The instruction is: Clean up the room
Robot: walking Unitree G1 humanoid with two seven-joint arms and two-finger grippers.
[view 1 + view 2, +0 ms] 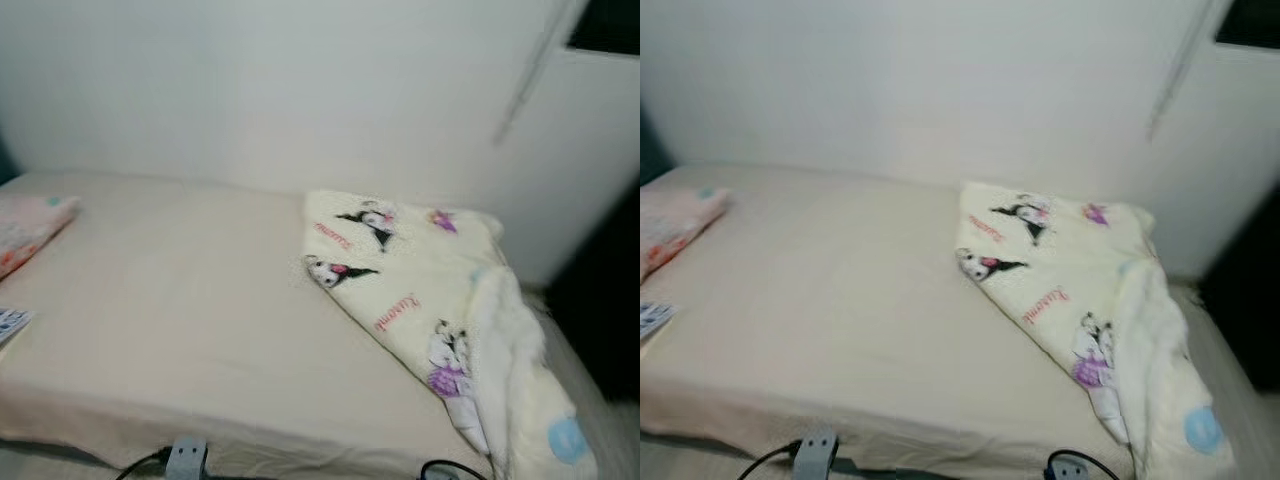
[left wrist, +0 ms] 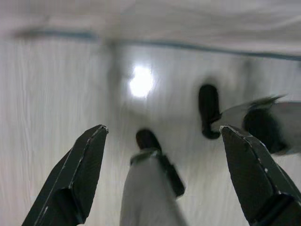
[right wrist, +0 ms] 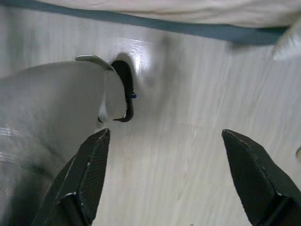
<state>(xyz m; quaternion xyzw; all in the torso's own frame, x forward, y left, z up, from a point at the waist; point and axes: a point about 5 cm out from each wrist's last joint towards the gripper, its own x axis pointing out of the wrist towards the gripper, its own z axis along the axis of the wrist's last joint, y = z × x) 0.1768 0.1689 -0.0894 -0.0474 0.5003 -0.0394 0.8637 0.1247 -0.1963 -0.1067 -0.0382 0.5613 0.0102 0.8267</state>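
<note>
The bed point(image 1: 180, 310) stands against the wall point(image 1: 300, 90), its sheet mostly bare. The blanket point(image 1: 440, 300) lies bunched on the bed's right part, one side spilling over the bed's right edge toward the floor. A pillow point(image 1: 30, 230) rests at the bed's left end, and a small printed item point(image 1: 12, 322) lies near it at the bed's front left edge; its kind cannot be told.

Risks, as judged from this position:
- The overhanging blanket may slide off the bed if it is pulled from its lower side. Cause: much of its bulk appears to lie at the edge.
- A grasp on one layer only may drag the heap instead of spreading it. Cause: the folds overlap.
- The head views are soft, so edge location on the blanket may be inexact.

Arm pose: both arms hang low beside the robot's legs, in front of the bed. The left hand point(image 2: 162, 176) points down at the floor point(image 2: 56, 94), fingers spread wide, holding nothing. The right hand point(image 3: 164, 176) likewise points at the floor, fingers wide apart and empty.
</note>
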